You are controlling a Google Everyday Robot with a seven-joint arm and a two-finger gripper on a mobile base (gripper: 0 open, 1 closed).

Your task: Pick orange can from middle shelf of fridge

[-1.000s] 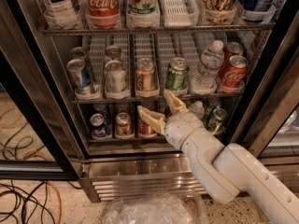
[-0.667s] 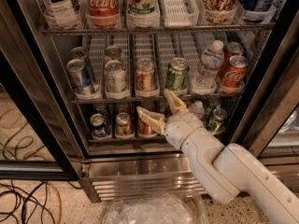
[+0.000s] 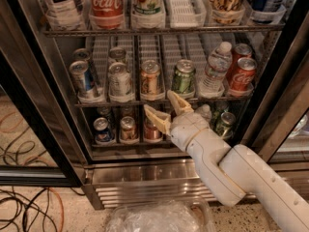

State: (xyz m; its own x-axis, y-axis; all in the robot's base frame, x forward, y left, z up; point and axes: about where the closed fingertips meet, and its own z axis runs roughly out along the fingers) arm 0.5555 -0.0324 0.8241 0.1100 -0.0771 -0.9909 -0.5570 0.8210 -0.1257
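Looking into the fridge [image 3: 135,172], I see that almost nothing has moved since a second ago, so the reach is progressing slowly. The middle shelf [image 3: 171,52] carries silver cans [image 3: 119,79], a green can [image 3: 183,76], a water bottle [image 3: 215,69] and red cans [image 3: 241,74]. My gripper [image 3: 168,111], spread and empty, is at its front edge, centre frame. The orange can [image 3: 151,79] stands just above-left, untouched.
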